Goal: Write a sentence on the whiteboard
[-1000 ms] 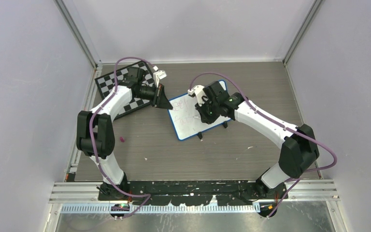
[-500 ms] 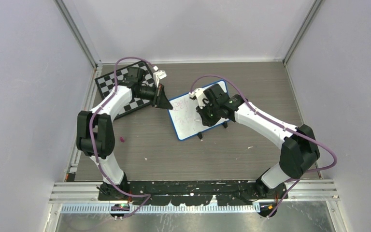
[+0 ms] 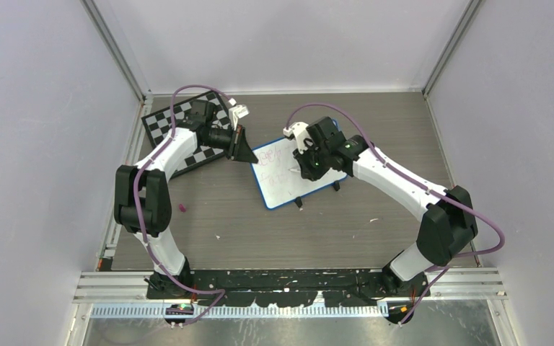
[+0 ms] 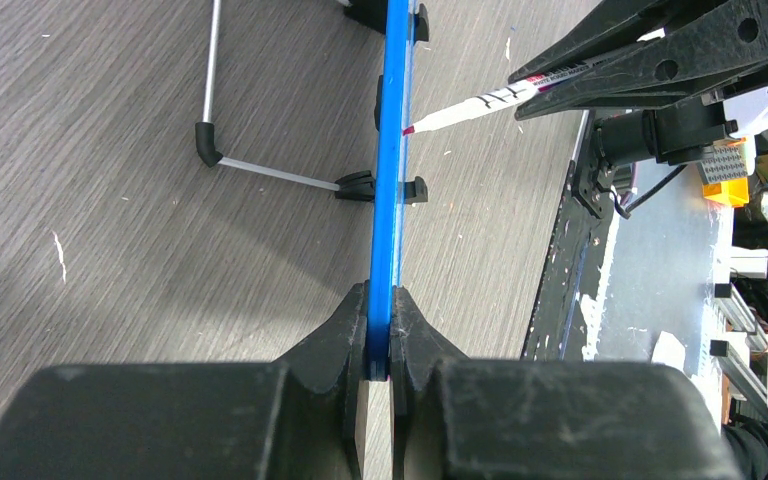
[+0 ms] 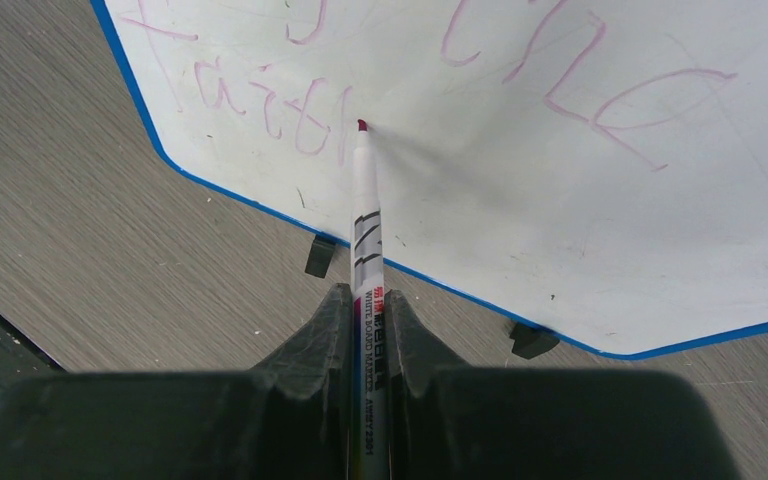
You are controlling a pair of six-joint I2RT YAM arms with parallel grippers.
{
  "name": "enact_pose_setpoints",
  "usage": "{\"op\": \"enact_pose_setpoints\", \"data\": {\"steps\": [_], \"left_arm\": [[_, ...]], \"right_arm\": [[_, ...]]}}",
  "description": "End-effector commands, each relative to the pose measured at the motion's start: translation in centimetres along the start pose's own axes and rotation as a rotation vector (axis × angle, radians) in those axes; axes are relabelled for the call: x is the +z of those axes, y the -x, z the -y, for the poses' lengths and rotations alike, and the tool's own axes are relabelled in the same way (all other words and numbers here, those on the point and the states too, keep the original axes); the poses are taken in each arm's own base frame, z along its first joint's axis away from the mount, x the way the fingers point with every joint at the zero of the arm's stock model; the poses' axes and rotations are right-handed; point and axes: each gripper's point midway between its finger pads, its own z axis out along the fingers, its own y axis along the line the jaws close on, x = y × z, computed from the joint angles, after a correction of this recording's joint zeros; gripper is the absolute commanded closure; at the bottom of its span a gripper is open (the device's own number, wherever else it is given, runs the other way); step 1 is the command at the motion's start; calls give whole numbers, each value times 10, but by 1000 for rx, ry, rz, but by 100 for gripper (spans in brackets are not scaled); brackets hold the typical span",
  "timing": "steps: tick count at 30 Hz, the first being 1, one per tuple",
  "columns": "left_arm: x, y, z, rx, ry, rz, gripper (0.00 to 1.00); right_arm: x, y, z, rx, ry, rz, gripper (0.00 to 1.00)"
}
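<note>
The whiteboard (image 3: 280, 191), white with a blue frame and black feet, stands tilted on the table's middle. My left gripper (image 3: 248, 154) is shut on its left frame edge; in the left wrist view the blue edge (image 4: 393, 150) runs up from between my jaws (image 4: 380, 300). My right gripper (image 3: 304, 163) is shut on a white marker (image 5: 365, 215), whose red tip touches the board (image 5: 580, 220). The sentence (image 5: 295, 115) is pink scribble in two lines; the tip sits at the end of the lower line. The marker also shows in the left wrist view (image 4: 480, 102).
A black-and-white chessboard (image 3: 180, 124) lies at the far left under my left arm. A small pink bit (image 3: 182, 207) lies on the table near the left arm. The board's metal stand leg (image 4: 210, 90) rests behind it.
My right gripper has moved with the marker only very slightly at the board. The left gripper holds still.
</note>
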Motion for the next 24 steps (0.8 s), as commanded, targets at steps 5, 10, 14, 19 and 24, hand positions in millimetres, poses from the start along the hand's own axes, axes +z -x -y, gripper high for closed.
{"op": "enact_pose_setpoints", "data": {"steps": [5, 10, 14, 19, 24], "left_arm": [[3, -3, -5, 25, 30, -18, 100], [3, -3, -5, 26, 30, -18, 100], [3, -3, -5, 25, 30, -18, 100], [3, -2, -5, 26, 30, -18, 100], [3, -2, -5, 26, 27, -18, 100]], "right_arm": [[-5, 9, 15, -1, -47, 46, 100], [-3, -1, 11, 10, -30, 27, 100], [0, -12, 6, 19, -13, 8, 100], [-2, -21, -6, 12, 34, -19, 100], [-24, -3, -19, 0, 113, 24, 100]]}}
